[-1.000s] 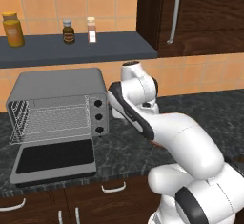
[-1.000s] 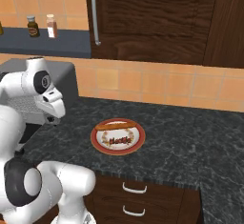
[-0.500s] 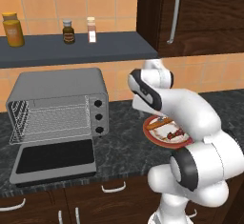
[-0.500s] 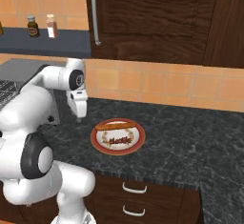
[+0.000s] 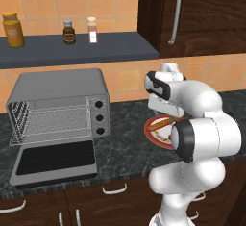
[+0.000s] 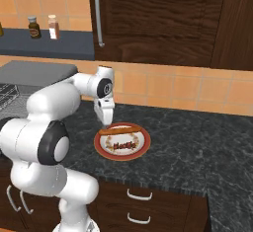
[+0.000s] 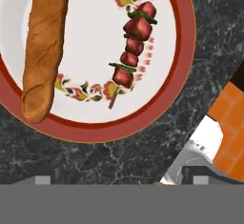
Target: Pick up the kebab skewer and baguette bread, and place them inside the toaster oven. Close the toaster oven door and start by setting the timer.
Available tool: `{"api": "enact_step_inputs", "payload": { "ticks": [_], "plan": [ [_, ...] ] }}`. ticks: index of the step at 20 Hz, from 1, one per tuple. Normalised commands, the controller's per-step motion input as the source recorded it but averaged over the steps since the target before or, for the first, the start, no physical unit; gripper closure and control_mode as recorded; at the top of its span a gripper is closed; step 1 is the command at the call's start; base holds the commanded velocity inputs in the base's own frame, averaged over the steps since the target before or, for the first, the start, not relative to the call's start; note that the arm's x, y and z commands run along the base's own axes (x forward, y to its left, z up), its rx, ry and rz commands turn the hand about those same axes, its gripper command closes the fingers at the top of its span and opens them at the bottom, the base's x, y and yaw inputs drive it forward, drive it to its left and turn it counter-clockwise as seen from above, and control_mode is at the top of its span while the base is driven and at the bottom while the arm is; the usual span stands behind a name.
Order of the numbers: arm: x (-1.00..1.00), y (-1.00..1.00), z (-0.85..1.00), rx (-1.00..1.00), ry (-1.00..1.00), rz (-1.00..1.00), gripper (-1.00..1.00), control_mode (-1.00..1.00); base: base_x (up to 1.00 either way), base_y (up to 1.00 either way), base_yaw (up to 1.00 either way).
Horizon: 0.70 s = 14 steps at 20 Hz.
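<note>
End effector (image 6: 106, 123) above plate (image 7: 183, 51), grip state unclear; baguette bread (image 7: 44, 46) and kebab skewer (image 7: 132, 44) lie apart, easing separate grasps.

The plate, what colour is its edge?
The plate has a red rim around a white middle with flowers, clearest in the hand view.

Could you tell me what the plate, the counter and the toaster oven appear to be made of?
The plate looks like glazed ceramic: smooth white face, red rim, painted flower band. The counter looks like polished dark stone, perhaps granite or marble, given its pale veining. The toaster oven looks like brushed grey metal, with a thin wire rack inside and a dark, probably glass, pane in its lowered door.
</note>
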Motion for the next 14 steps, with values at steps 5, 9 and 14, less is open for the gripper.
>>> {"api": "enact_step_inputs", "payload": {
  "ticks": [5,9,14],
  "plan": [
    [0.32,-0.24,-0.41,0.00,-0.01,0.03,-1.00,-1.00,0.00,0.00,0.00],
    [0.47,-0.36,-0.40,0.00,-0.09,0.00,-1.00,-1.00,0.00,0.00,0.00],
    [0.39,-0.28,-0.27,0.00,-0.09,0.00,-1.00,-1.00,0.00,0.00,0.00]
  ]
}}
